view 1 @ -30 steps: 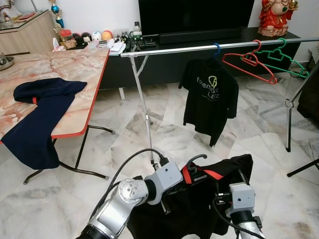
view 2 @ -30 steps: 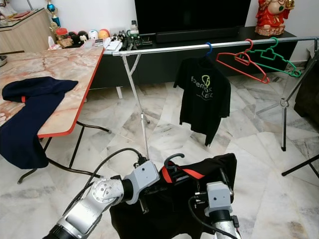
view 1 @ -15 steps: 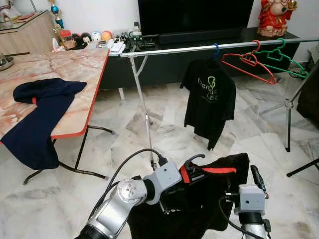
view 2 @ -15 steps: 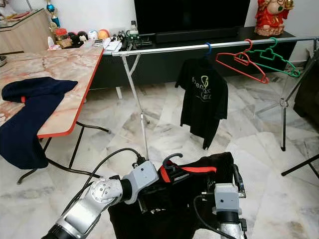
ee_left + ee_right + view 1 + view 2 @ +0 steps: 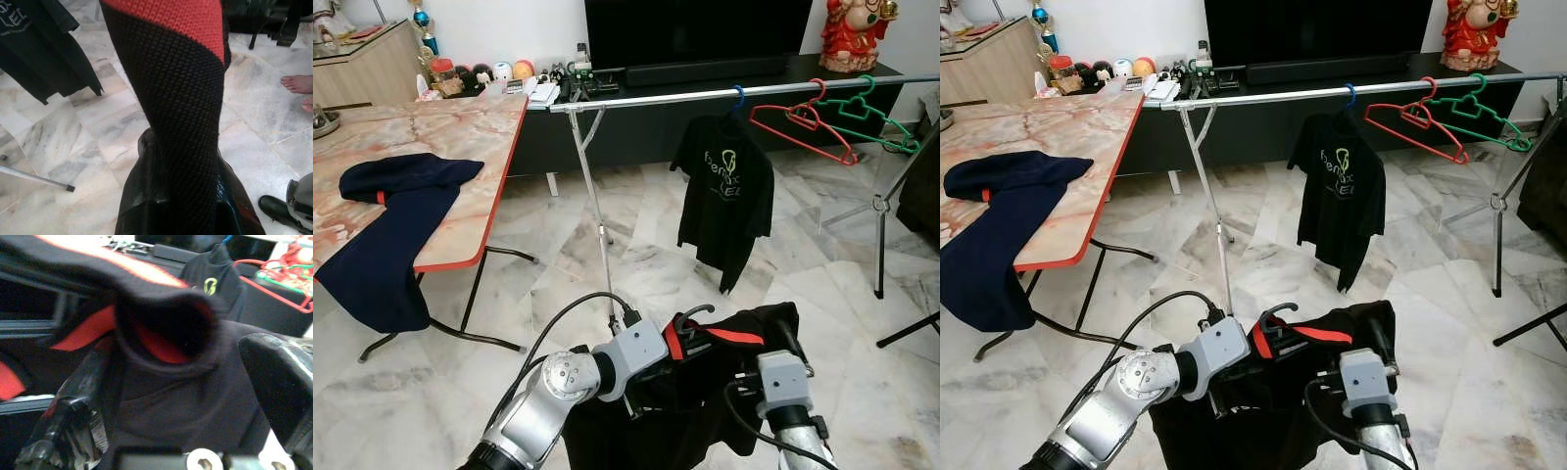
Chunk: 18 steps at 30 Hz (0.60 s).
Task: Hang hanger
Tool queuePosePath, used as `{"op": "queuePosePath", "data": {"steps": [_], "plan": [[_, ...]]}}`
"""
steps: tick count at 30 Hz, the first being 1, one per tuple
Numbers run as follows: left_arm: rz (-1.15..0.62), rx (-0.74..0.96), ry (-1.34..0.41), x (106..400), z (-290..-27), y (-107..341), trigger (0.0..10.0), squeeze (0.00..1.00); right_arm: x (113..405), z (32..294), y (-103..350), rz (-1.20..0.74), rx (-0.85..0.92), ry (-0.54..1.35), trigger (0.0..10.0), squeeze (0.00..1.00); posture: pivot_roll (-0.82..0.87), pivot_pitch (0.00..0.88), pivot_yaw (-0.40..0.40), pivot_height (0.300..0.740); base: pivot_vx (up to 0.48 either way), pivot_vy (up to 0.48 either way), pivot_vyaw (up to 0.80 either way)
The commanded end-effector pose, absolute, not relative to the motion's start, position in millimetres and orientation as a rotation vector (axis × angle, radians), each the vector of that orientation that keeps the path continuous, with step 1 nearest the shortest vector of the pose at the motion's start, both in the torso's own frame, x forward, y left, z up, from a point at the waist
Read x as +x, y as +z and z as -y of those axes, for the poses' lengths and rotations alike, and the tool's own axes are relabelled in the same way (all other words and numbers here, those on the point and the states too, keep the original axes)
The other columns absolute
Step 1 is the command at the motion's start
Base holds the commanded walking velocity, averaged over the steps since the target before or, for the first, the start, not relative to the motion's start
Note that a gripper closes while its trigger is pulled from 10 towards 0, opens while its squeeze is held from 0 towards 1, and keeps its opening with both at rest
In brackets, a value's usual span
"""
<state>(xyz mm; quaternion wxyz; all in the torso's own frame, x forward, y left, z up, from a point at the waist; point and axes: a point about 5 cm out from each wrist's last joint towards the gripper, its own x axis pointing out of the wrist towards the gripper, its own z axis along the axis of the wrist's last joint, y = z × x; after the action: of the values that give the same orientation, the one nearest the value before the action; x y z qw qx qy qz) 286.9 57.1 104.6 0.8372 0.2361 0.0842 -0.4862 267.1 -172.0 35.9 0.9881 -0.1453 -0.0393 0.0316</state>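
Note:
A dark hanger, hook (image 5: 691, 315) uppermost, carries a black shirt (image 5: 705, 392) with a red collar band (image 5: 732, 336), low in front of me. My left gripper (image 5: 674, 345) is shut on the shirt's collar at the hanger's neck; in the left wrist view its fingers (image 5: 137, 200) pinch black-and-red fabric. Just to the right, my right gripper (image 5: 783, 345) stands open, its fingers (image 5: 279, 377) spread either side of the shirt's collar. Ahead runs the silver clothes rail (image 5: 666, 97).
On the rail hang a black printed T-shirt (image 5: 724, 191) on a blue hanger, a red hanger (image 5: 800, 124) and a green hanger (image 5: 873, 116). The rail's leg (image 5: 596, 211) stands ahead. A marble table (image 5: 460, 137) with a navy garment (image 5: 391, 215) is at left. A person's bare foot (image 5: 298, 83) is nearby.
My right gripper has moved left, in against the shirt's collar. The shirt's right shoulder has dropped a little. The hanging T-shirt sways slightly.

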Motion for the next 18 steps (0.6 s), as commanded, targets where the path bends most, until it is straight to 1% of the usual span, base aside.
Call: {"op": "queuePosePath", "data": {"steps": [1,5,8,11,14,18], "plan": [[-0.156,0.509,-1.033,288,-57,107,10.0,0.00,266,168,32,0.051,-0.280,0.087,10.0,0.00,-0.02,0.059,0.055,0.740,0.000,0.000,0.00],[-0.156,0.511,-1.033,287,-57,107,10.0,0.00,266,168,33,0.060,-0.277,0.091,10.0,0.00,-0.02,0.059,0.055,0.740,0.000,0.000,0.00],[-0.155,0.514,-1.033,287,-57,107,10.0,0.00,266,166,37,0.099,-0.361,0.167,10.0,0.00,-0.02,0.060,0.055,0.740,0.000,0.000,0.00],[-0.155,0.516,-1.033,287,-57,108,10.0,0.00,264,169,38,0.111,-0.395,0.154,10.0,0.00,-0.02,0.060,0.055,0.740,0.000,0.000,0.00],[-0.156,0.517,-1.032,288,-57,107,10.0,0.00,261,179,36,0.115,-0.438,0.100,10.0,0.00,-0.02,0.059,0.055,0.740,0.000,0.000,0.00],[-0.159,0.518,-1.032,288,-57,106,10.0,0.00,256,178,29,0.087,-0.469,0.144,10.0,0.00,-0.02,0.059,0.056,0.740,0.000,0.000,0.00]]}}
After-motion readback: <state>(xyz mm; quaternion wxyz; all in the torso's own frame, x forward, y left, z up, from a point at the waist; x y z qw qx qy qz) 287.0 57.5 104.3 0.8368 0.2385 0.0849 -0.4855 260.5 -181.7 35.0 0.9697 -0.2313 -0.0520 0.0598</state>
